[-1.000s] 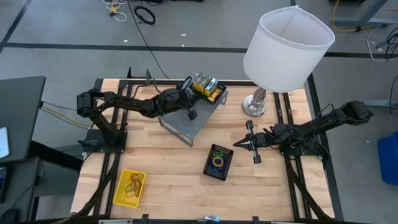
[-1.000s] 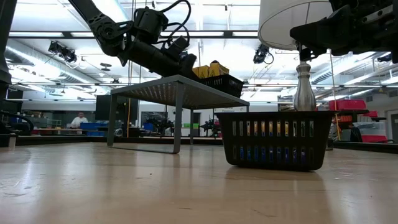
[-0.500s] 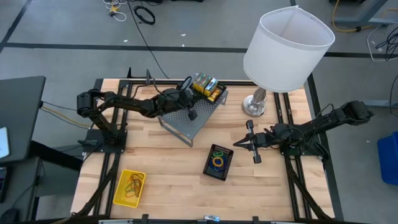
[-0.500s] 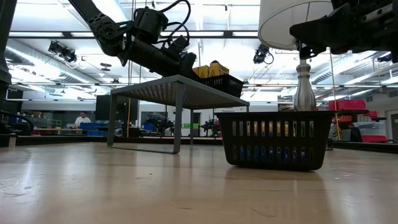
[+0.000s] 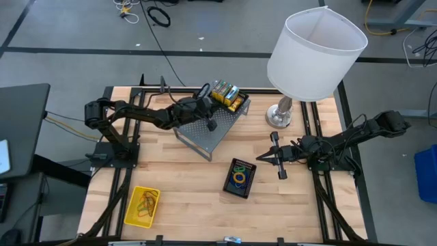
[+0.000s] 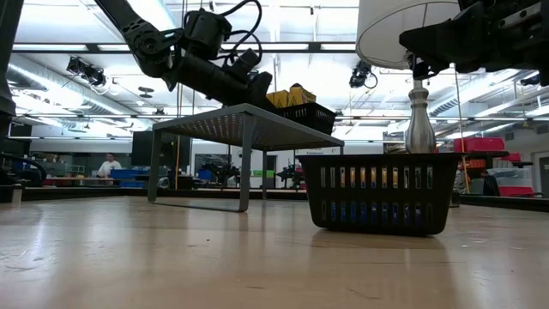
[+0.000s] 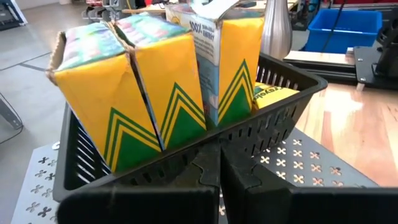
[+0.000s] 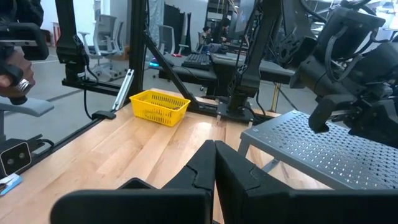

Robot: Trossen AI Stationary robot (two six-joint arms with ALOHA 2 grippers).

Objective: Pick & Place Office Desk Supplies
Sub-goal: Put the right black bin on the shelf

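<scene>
While my left claw (image 7: pixel 211 165) sits shut against the near wall of the black mesh tray (image 5: pixel 231 100) of crayon boxes (image 7: pixel 149 93) at the riser's (image 5: pixel 208 131) back corner, 1 careless push could tip it off.

A grey floor (image 5: pixel 61 27) with dark lines surrounds the wooden table (image 5: pixel 184 198); cables (image 5: pixel 158 15) lie on it. A blue bin (image 5: pixel 427 174) stands at the right edge. Across the room hang ceiling light strips (image 6: pixel 77 47), with desks and office chairs (image 8: pixel 107 28) beyond. A person (image 6: pixel 108 165) sits far off at the left.
</scene>
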